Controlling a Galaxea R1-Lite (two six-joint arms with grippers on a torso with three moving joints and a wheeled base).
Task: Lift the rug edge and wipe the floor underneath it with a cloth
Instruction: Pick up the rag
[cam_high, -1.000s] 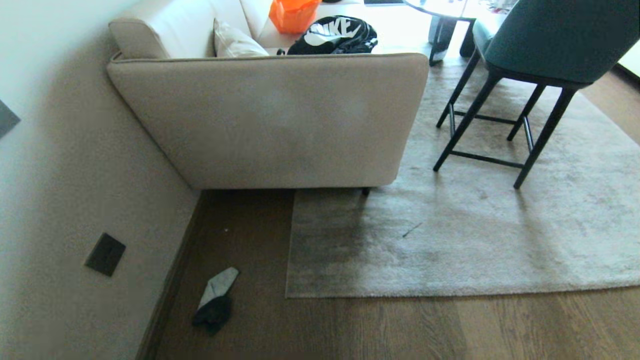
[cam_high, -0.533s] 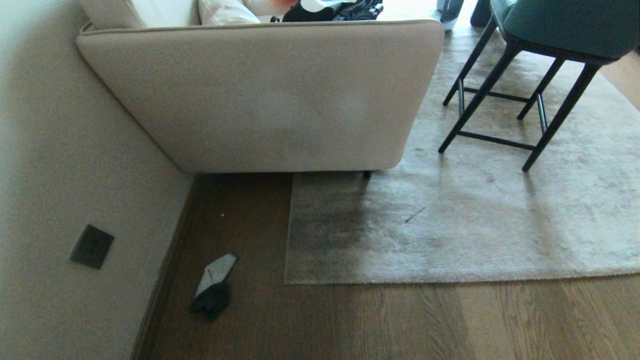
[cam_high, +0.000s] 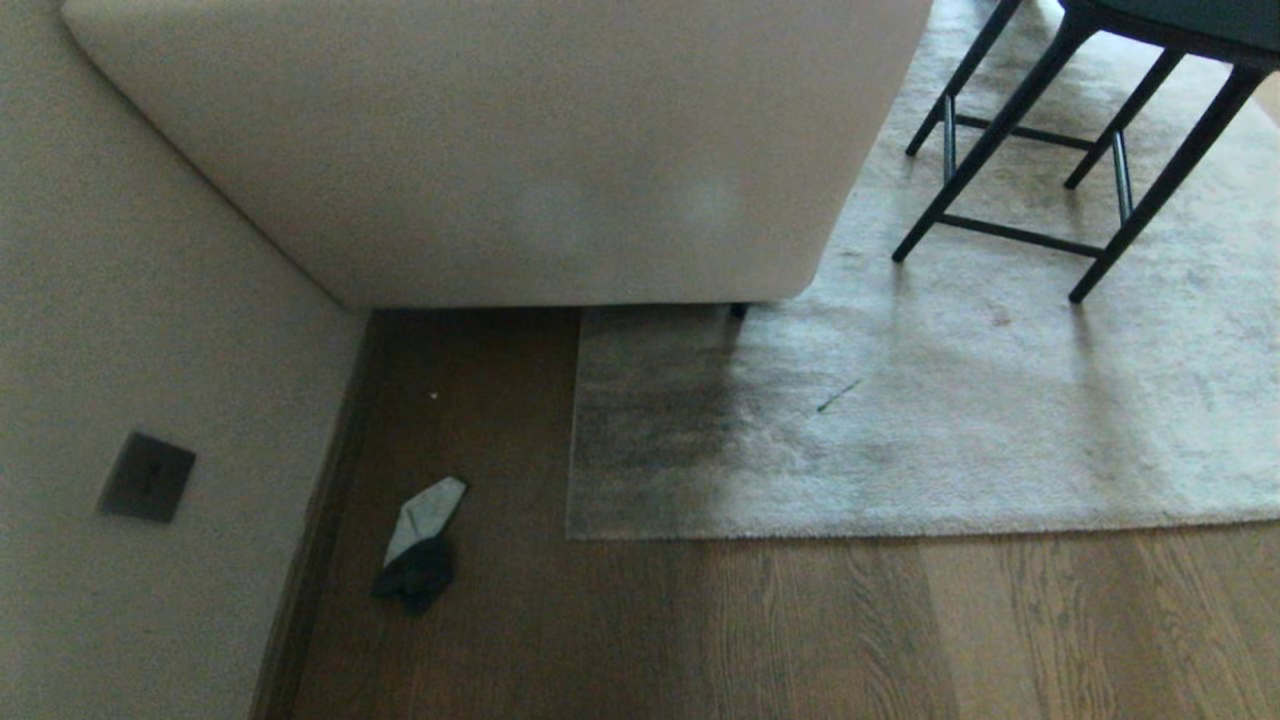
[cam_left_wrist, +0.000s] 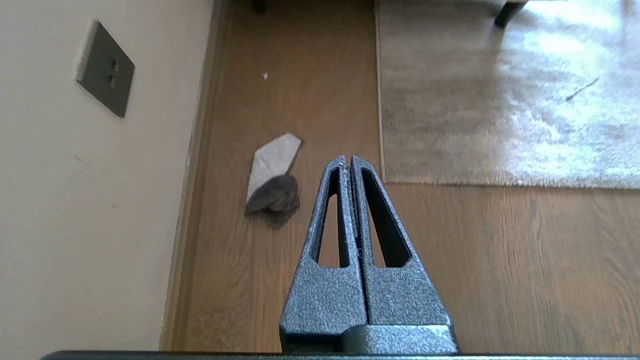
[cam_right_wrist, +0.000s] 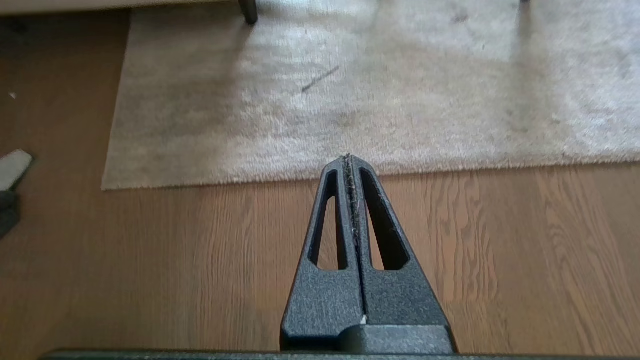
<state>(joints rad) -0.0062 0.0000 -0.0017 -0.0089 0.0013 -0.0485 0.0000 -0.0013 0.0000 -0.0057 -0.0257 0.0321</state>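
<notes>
Head camera high, angled down, wrist cameras lower, facing forward, all 3 sharing the rug edge (cam_high: 800, 528) corner

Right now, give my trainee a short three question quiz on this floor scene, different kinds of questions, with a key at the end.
1. True or false: the cloth lies on the rug.
2. Which is nearer the wall: A the cloth, B the rug corner, C the chair legs?
3. Fill in: both the left pincer and the right pincer are ____ and hold nothing.

Key: 1 false, it lies on the bare floor between wall and rug. 2 A. 3 shut.
</notes>
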